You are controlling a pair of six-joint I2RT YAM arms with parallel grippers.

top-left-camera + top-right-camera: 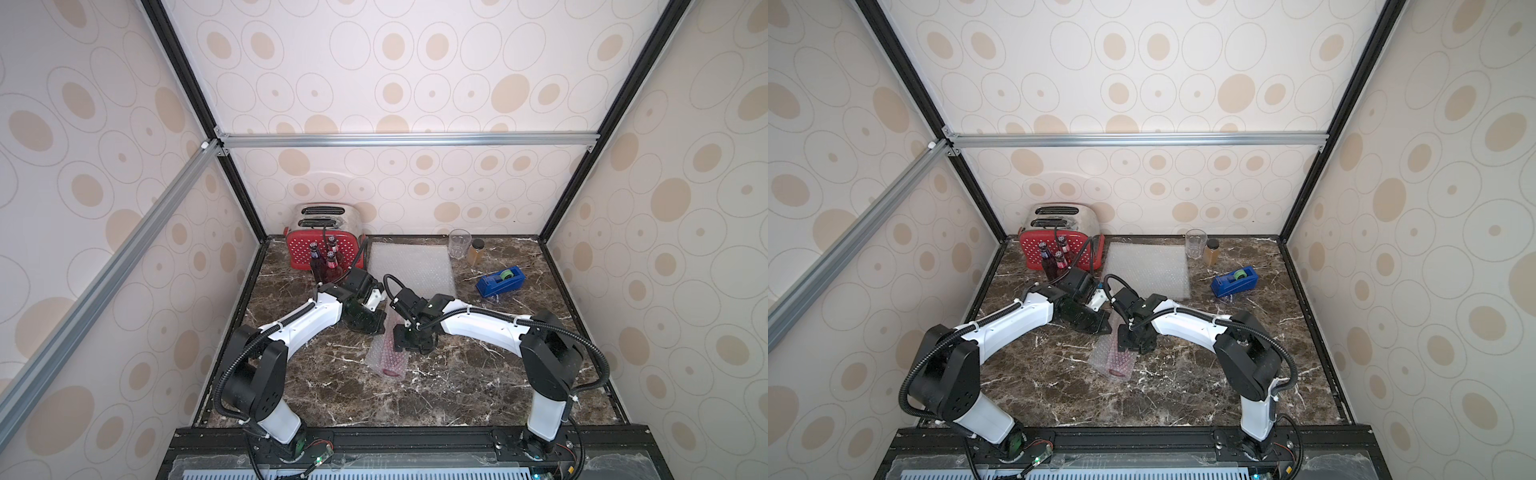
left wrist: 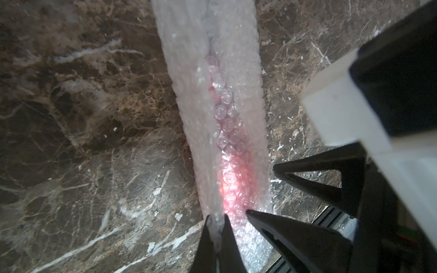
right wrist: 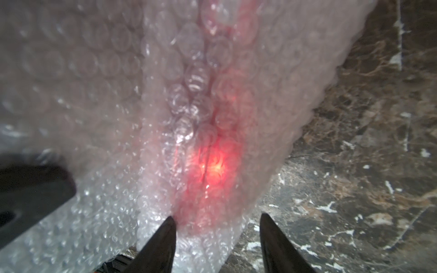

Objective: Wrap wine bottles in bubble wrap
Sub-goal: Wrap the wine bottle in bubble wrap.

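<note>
Pinching a flap of the bubble wrap roll [image 2: 189, 82] in the closed left gripper [image 2: 217, 217]. Spreading the right gripper [image 3: 217, 215] open over the same roll. Enclosing one red wine bottle [image 1: 390, 357], flat mid-table. Standing three bottles [image 1: 331, 266] upright before the red toaster [image 1: 303, 245].

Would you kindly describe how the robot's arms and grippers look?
The left arm and right arm have white links, black joints and black ribbed cables with white ties. The left gripper and right gripper have black, tapered fingers.

No readable text or labels anywhere (details too small or blurred)
</note>
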